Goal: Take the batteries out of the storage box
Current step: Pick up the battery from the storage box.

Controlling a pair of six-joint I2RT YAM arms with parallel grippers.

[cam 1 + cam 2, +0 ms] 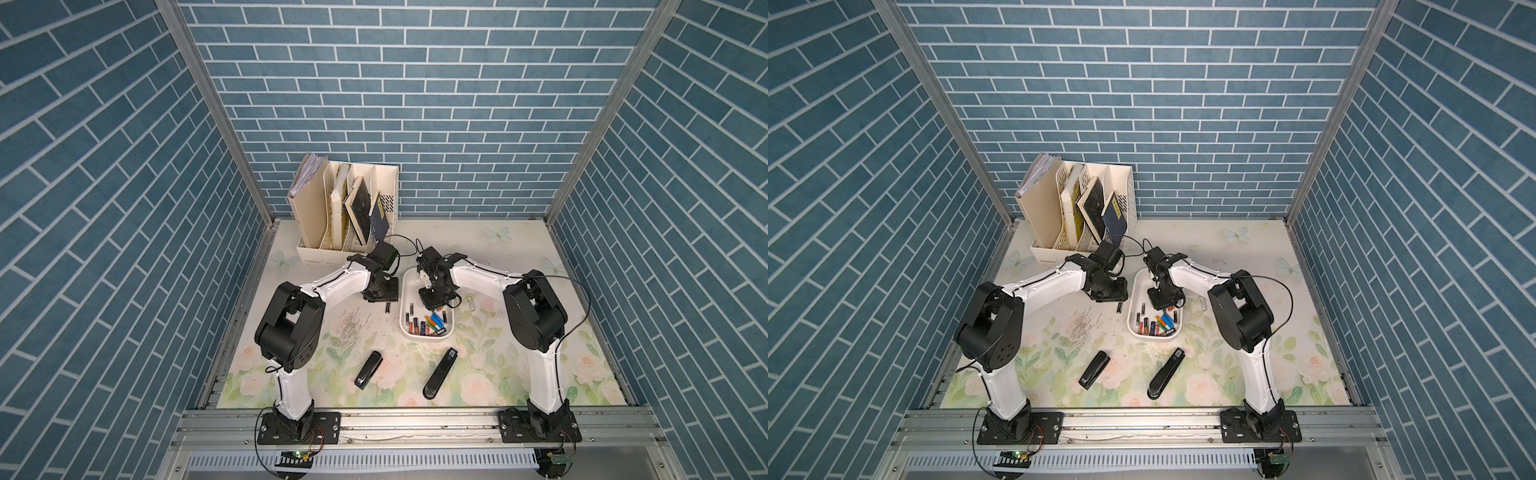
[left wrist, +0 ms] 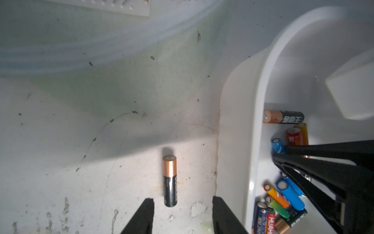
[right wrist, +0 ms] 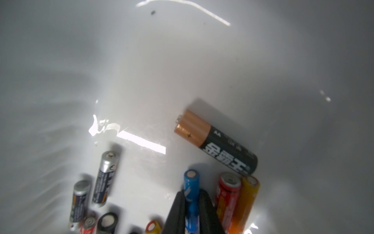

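My right gripper [image 3: 191,214] is closed on a blue battery [image 3: 191,182] inside the box [image 3: 162,71]; its long axis runs out between my fingers [image 3: 178,212], away from the wrist. My left gripper [image 2: 182,218], half open and empty, hangs over a gold-black battery [image 2: 170,182] on the table [image 2: 81,141] outside.
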